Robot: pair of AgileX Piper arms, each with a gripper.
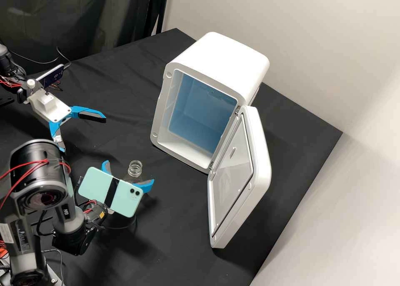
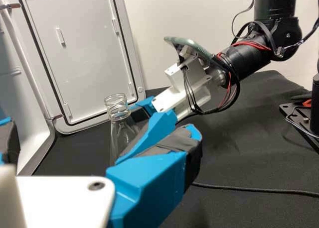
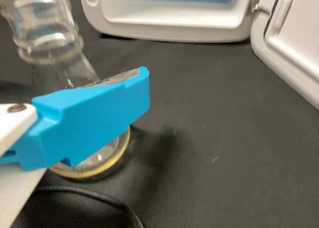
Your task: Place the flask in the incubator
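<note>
Flask [image 1: 134, 170] is standing upright between the spread fingers [image 1: 148, 184] of your right gripper [image 1: 128, 173] (not clamped, I judge), neck rising across them; the left gripper [image 1: 81, 132], also gaping, is hanging farther off, the open incubator [image 1: 216, 61] lying ahead.

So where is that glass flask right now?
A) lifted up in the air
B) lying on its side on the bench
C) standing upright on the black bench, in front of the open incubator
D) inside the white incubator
C: the flask stands upright with its base on the bench, outside the incubator, whose door is swung open.
</note>
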